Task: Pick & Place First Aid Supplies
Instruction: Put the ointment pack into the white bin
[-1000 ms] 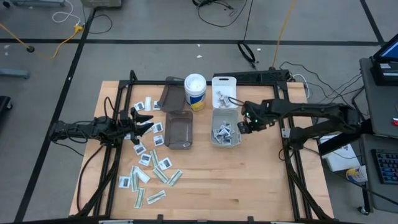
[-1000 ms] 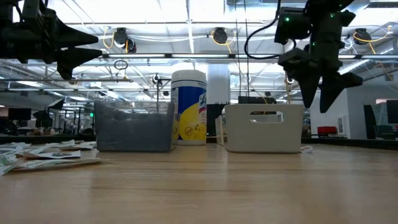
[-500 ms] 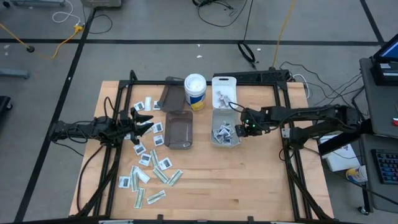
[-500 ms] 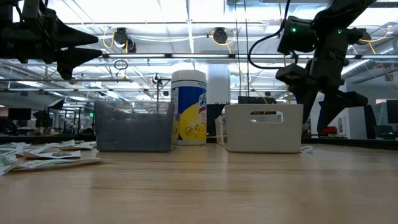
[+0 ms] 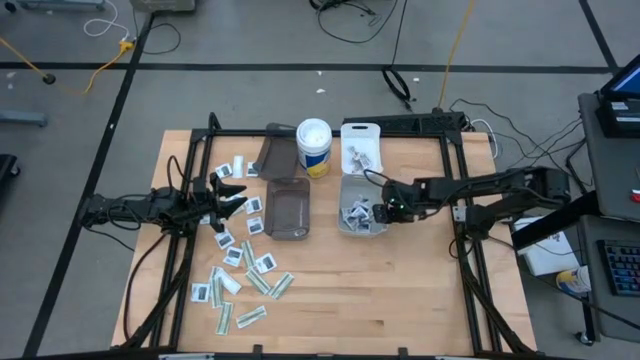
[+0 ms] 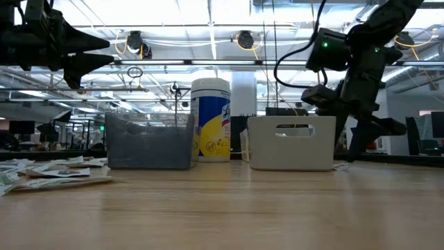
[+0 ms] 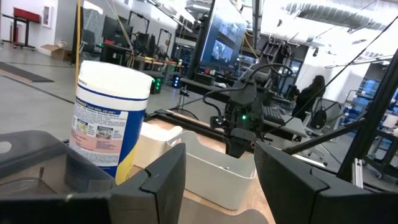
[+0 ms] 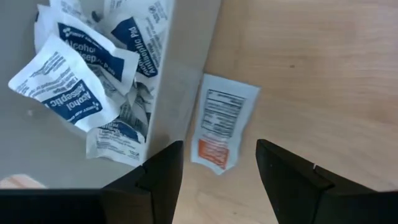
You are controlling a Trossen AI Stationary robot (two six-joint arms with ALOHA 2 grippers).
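Several first aid supplies lie flat on the table's left half [image 5: 240, 272], and more fill the clear bin [image 5: 361, 205]. One white packet with an orange patch [image 8: 217, 127] lies on the wood against that bin's right wall. My right gripper [image 8: 217, 186] hangs open just above this packet, pointing steeply down, with a finger on either side and touching nothing; the low view shows it [image 6: 364, 142] beside the bin. My left gripper [image 5: 232, 195] waits open and level, high over the left side of the table.
A smoky bin [image 5: 287, 208] stands left of the clear one. Behind them are a wipes canister [image 5: 313, 147] and a white lid [image 5: 360, 145] with packets on it. Bare wood stretches across the near right of the table [image 5: 400, 290].
My right gripper has come down and moved slightly toward the clear bin and the near edge. It has tipped more steeply downward, rolled somewhat, and stayed open. It now hangs low beside the bin's right wall.
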